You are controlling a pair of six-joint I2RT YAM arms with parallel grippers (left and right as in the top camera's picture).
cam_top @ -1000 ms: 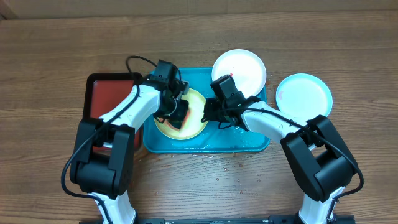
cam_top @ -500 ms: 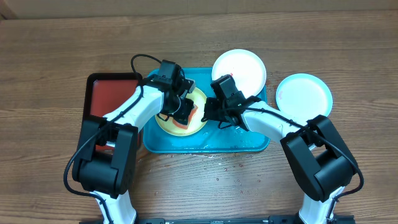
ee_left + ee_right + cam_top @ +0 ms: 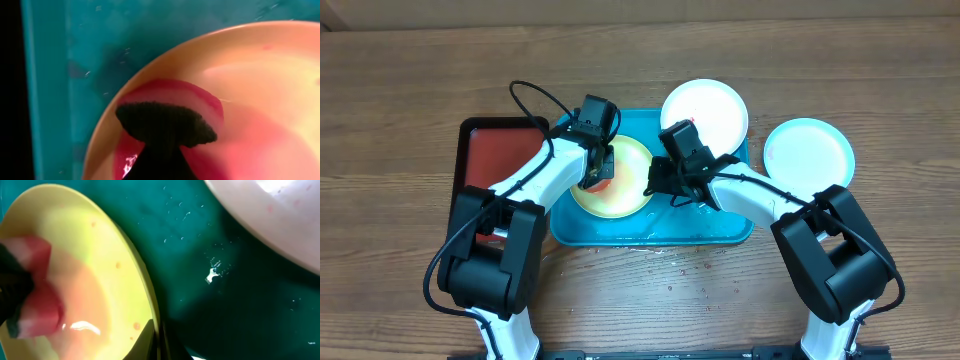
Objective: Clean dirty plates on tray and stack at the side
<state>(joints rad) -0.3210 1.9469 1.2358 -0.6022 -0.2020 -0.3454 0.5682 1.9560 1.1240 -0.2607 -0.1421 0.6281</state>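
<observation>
Overhead, the yellow-green plate [image 3: 620, 197] lies in the tray [image 3: 650, 228] toward its 9 o'clock side. The white plate [image 3: 710, 110] overlaps the tray's 1 o'clock corner, and the pale blue plate [image 3: 810, 150] sits on the table [image 3: 640, 300] at 3 o'clock. Only the wrist views give detail. The left gripper [image 3: 596, 166], at the plate's 9 o'clock, pinches a red sponge [image 3: 172, 97] whose dark scouring face meets the rim amid a wet pink film. The right gripper [image 3: 157, 345] is clamped on the plate's 3 o'clock rim. Water specks dot the tray floor.
</observation>
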